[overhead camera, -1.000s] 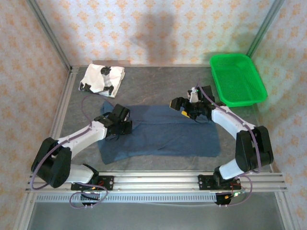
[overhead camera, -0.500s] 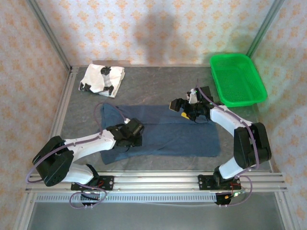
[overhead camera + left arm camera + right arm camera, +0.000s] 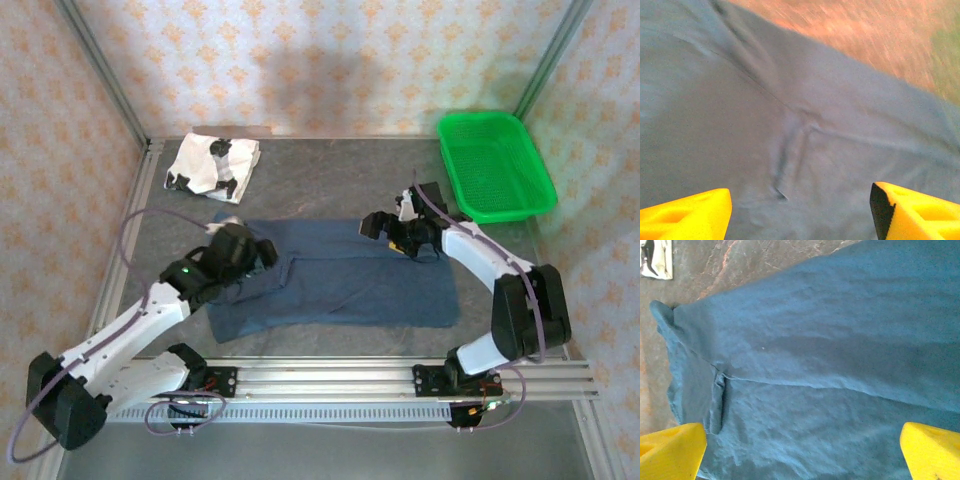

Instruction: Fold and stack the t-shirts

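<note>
- navy t-shirt lies flat mid-table as a long band running left to right, one layer lapped over another, with a lap line along its length.
- Small crease in the cloth near the left end.
- white printed t-shirt sits folded at the far left corner, well apart from the navy one.
- left gripper is over the navy shirt's left end; its yellow fingers are spread apart with nothing between them, cloth well below.
- right gripper is over the shirt's far edge, right of centre, its fingers wide apart and empty.
- Likely step: take hold for the next fold of the navy shirt.
- To do it well:
  - Pinch all layers at the edge, not just the top one.
  - Have both arms grip before lifting.
  - Keep the lift low and carry the end across evenly so the edges line up.
  - Smooth out the crease first, or it gets folded in.
- green mesh basket is at the far right, apart from both shirts.
</note>
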